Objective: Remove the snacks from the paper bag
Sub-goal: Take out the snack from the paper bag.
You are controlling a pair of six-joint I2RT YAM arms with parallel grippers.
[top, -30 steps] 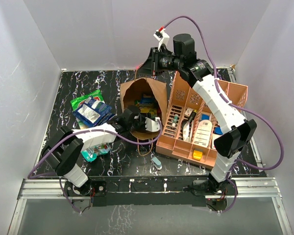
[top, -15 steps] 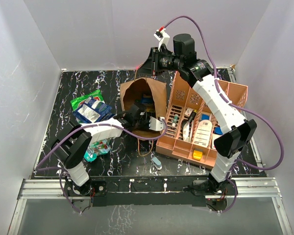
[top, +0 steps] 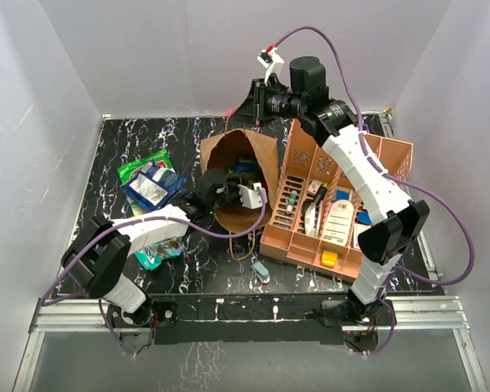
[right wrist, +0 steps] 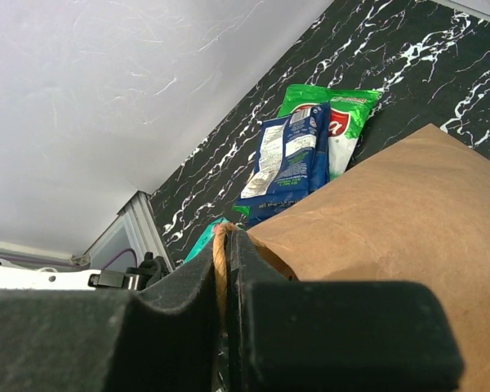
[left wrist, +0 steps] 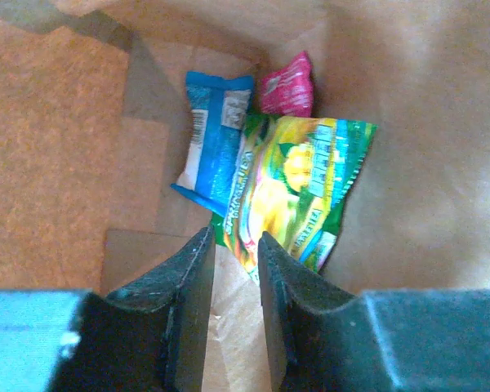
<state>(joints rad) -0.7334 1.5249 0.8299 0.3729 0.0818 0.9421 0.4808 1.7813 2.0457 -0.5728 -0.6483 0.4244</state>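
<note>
The brown paper bag (top: 243, 153) lies on its side with its mouth toward the left arm. My right gripper (right wrist: 226, 237) is shut on its twisted paper handle (right wrist: 221, 260), holding it up at the back (top: 238, 116). My left gripper (top: 231, 193) is inside the bag's mouth, open a little with nothing between its fingers (left wrist: 234, 237). Just beyond its tips lie three snacks on the bag's floor: a green-yellow packet (left wrist: 298, 188), a blue packet (left wrist: 216, 139) and a pink packet (left wrist: 287, 86). Outside the bag lie a green packet (top: 141, 166) and a dark blue packet (top: 153, 187).
An orange slotted tray (top: 374, 157) full of small items stands right of the bag, touching it. A teal packet (top: 150, 258) lies under the left arm. A pale-blue capsule (top: 261, 271) rests near the front edge. White walls enclose the black marbled table (top: 106, 163).
My left gripper has pushed farther back into the bag's mouth, and its elbow has swung left. The right gripper keeps hold of the handle, unmoved.
</note>
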